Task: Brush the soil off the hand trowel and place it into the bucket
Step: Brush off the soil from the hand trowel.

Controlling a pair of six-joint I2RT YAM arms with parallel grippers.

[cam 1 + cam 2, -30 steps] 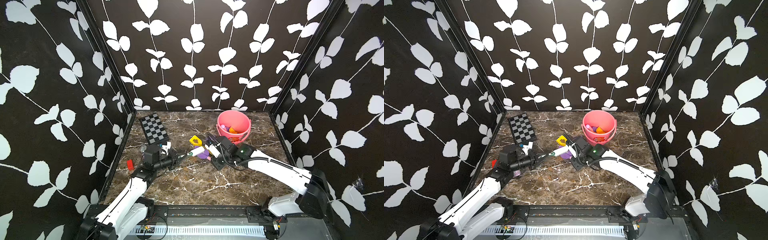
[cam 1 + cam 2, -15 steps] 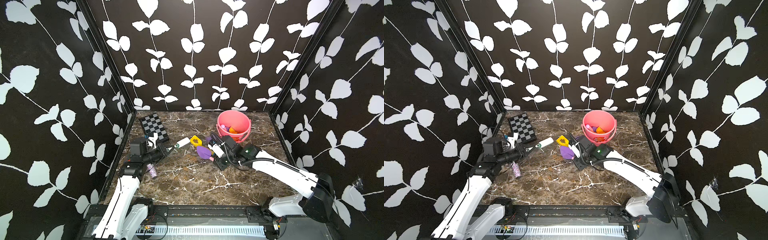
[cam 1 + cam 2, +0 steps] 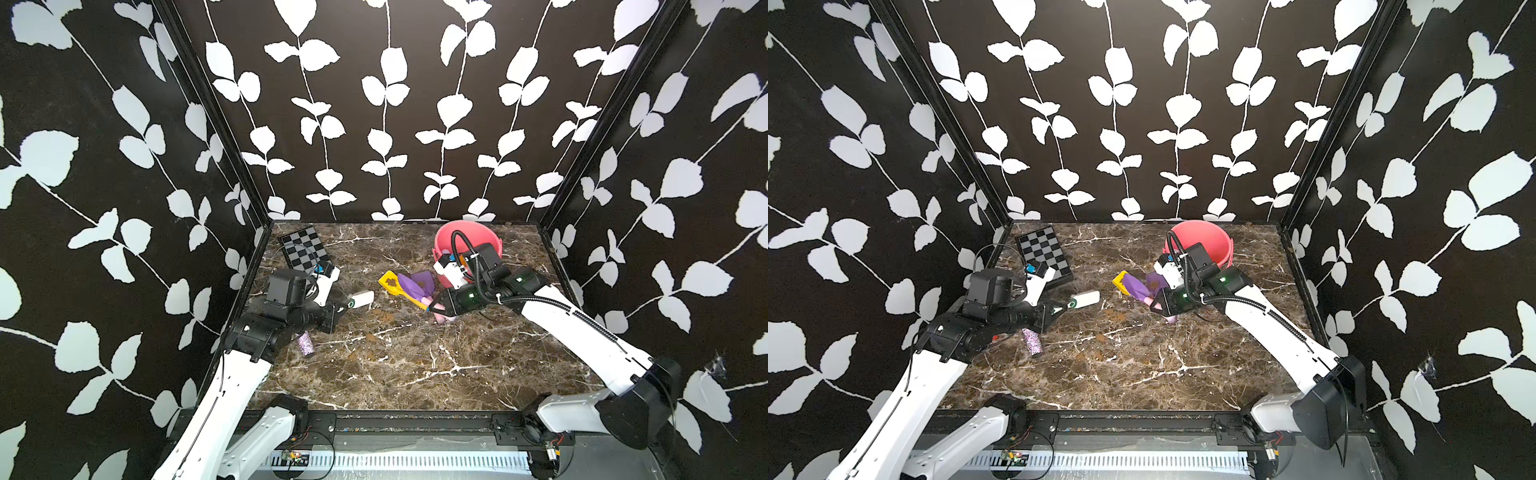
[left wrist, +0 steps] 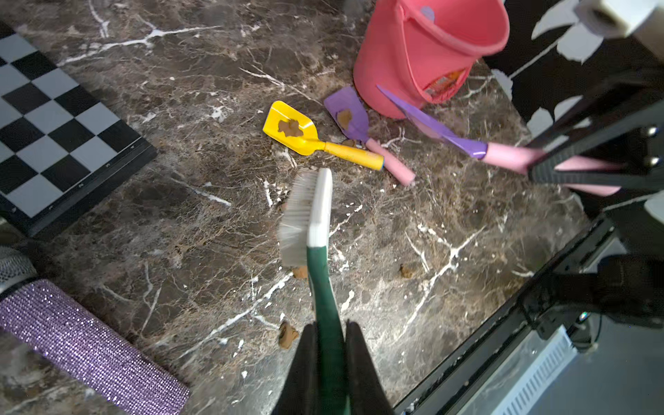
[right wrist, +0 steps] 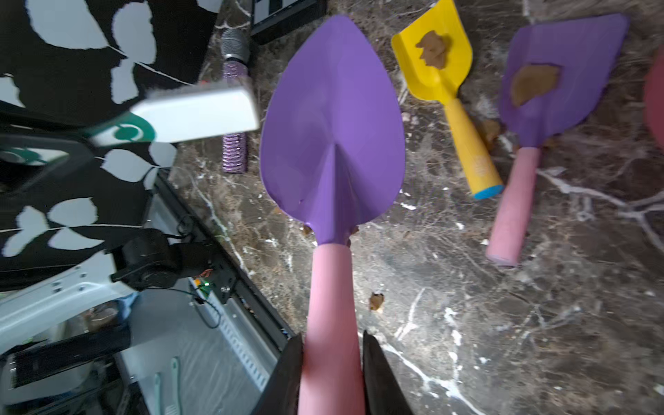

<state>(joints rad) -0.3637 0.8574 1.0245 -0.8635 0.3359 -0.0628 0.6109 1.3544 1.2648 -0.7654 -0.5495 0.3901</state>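
Dark brown marble tabletop (image 3: 395,365), veined white, enclosed on three sides by black walls (image 3: 374,104) printed with white leaves.

Left gripper (image 4: 328,345): jaws clenched on the green handle of a brush (image 4: 319,251). Its white head and pale bristles project straight ahead of the jaws, clear of the marble as far as I can judge.

Right gripper (image 5: 332,352): jaws clamped on the pink handle of the purple hand trowel (image 5: 332,125). The blade extends forward from the jaws and is raised off the surface. The blade face seen from the right wrist is clean, with a few brown crumbs at the neck.

Brush head and held blade are apart, with bare marble between them.

Soil (image 4: 287,334): scattered crumbs lie on the marble between the two sets of jaws. More sits as a brown patch on a yellow trowel (image 4: 294,134) and on a second purple trowel (image 4: 350,115). Both lie flat just beyond the held blade's tip, handles nearly touching.

Bucket (image 4: 388,64): upright and pink, just past the right jaws toward the back wall, well ahead of the brush tip. Small coloured items sit inside; I cannot identify them.

Also present: a checkerboard (image 3: 303,249) beyond the left jaws, and a purple glitter microphone (image 3: 305,343) lying behind them beside the left arm.
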